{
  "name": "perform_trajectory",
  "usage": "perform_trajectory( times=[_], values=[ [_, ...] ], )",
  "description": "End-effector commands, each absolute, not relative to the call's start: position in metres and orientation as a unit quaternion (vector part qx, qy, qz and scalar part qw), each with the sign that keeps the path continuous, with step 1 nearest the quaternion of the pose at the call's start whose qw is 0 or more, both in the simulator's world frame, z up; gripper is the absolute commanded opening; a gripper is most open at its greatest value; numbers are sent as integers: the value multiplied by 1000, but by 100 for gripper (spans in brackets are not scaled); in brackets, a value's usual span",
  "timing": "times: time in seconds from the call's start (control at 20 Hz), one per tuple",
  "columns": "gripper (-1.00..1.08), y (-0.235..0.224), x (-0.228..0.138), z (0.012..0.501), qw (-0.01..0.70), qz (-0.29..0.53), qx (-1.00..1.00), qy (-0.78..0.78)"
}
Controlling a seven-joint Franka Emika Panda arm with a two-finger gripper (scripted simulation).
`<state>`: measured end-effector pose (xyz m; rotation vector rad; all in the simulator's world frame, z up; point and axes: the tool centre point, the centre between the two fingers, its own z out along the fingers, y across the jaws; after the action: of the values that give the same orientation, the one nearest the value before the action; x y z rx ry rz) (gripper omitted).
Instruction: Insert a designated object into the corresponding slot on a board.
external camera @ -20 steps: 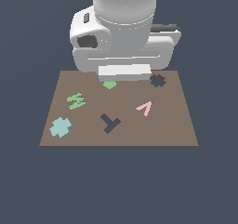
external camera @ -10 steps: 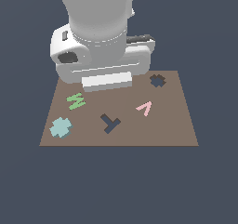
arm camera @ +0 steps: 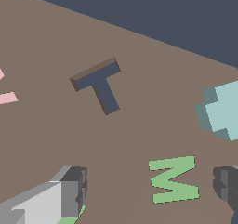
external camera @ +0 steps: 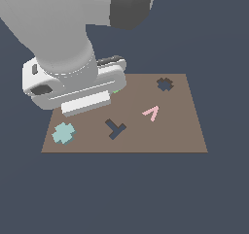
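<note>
1. We judge that we are in the approach step: the claw (arm camera: 151, 193) is empty and hangs above the board (external camera: 185, 136), not yet over the teal cross (external camera: 63, 133).

2. In the wrist view the two fingers (arm camera: 69, 190) stand wide apart with the green zigzag piece (arm camera: 173, 179) lying flat on the board between them; nothing is gripped. In the exterior view the arm's bulk hides the fingertips, so we read the claw's state from the wrist view alone.

3. The teal cross lies flat on the board near the front corner on the exterior view's left, apart from every other piece. The wrist view catches only part of it, at the frame's edge.

4. The cross-shaped slot (external camera: 165, 84) sits near the far corner on the exterior view's right, diagonally opposite the cross and well apart from it. The T-shaped recess (external camera: 115, 128) and a pink V-shaped piece (external camera: 151, 113) lie between the two.

5. As a four-armed cross, it has no single long axis. Its arms look turned a little off the board's edges, but how far they differ from the slot's arms we cannot tell.

6. The next move, as we judge it, calls for shifting past the zigzag to centre over the cross, descending, and closing across one pair of arms; any turn needed to match the slot comes later.
</note>
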<state>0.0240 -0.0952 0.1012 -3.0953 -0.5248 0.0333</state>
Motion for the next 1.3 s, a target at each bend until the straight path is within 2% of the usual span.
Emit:
perform_trajectory(
  times=[0.0,0.55,1.25],
  values=[
    [100,-112,33,92,1,9,-981,-193],
    [100,-164,74,62,0,2,-960,-279],
    [100,-181,95,50,0,0,-950,-313]
  ],
)
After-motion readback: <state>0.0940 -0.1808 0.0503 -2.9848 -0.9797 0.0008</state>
